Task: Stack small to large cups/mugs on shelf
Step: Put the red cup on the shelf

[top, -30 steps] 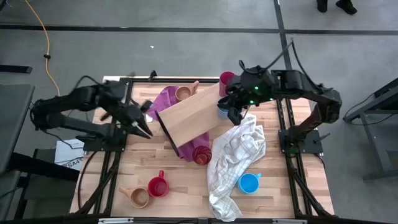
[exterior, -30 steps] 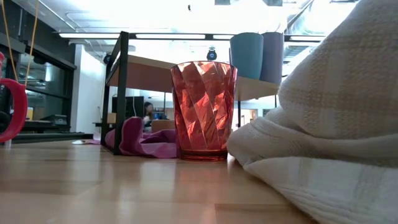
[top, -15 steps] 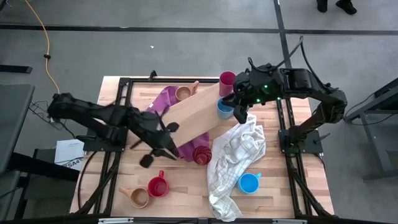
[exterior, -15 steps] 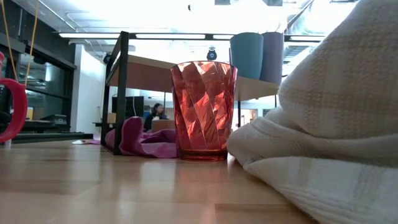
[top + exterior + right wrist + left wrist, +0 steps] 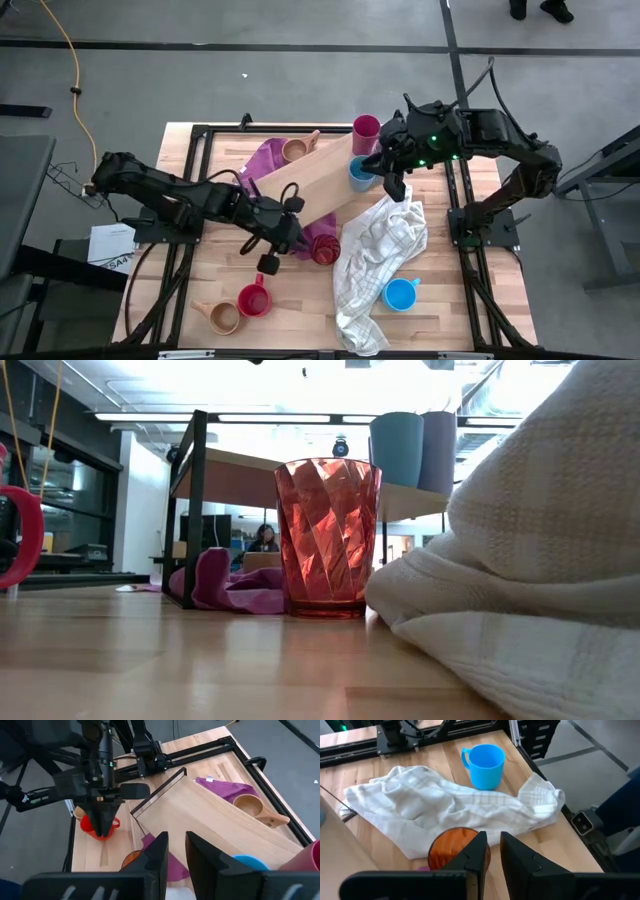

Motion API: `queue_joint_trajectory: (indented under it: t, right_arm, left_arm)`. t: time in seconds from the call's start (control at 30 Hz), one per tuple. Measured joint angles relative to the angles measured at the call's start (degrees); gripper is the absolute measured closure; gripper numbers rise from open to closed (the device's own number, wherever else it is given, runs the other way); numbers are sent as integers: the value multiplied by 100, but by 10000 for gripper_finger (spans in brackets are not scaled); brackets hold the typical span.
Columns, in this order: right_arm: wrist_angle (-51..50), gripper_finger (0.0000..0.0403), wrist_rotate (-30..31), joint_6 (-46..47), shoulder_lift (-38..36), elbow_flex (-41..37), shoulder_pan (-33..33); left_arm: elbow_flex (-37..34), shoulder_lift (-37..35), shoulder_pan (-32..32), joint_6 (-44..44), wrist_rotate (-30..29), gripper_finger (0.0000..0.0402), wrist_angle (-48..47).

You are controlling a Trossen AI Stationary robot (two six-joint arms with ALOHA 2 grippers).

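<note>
The light-wood shelf [image 5: 310, 190] stands on its black frame mid-table. A blue cup [image 5: 360, 175] and a magenta tumbler [image 5: 365, 128] stand at its right end; both also show in the low view, the blue cup [image 5: 397, 448] left of the tumbler [image 5: 437, 452]. A red ribbed tumbler [image 5: 322, 248] stands upright on the table by the shelf's near side. My left gripper [image 5: 493, 842] is part open and empty, just left of and above that tumbler [image 5: 454, 847]. My right gripper [image 5: 176, 847] is part open and empty, above the shelf's right end beside the blue cup [image 5: 245, 862].
A white checked towel [image 5: 378, 255] lies heaped right of the red tumbler. A blue mug [image 5: 400, 294] stands near the front right. A red mug [image 5: 252, 298] and a tan mug [image 5: 222, 316] stand front left. A tan mug [image 5: 297, 150] rests on purple cloth [image 5: 262, 160] behind the shelf.
My left gripper has swung from the table's left edge toward the middle and the near side, ending by the red tumbler. My right gripper has shifted slightly toward the table's right edge, staying over the shelf's right end. No cup has moved.
</note>
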Motion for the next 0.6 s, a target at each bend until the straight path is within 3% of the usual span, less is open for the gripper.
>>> queue_joint_trajectory:
  t: [0.27,0.6]
  right_arm:
    - [607,345,-313,-358,-411,0,0]
    - [605,345,-212,-520,-1211,2,-2]
  left_arm:
    - [175,519,11,-90,88,357,-31]
    - [260,859,10,-111,-22,357,-94]
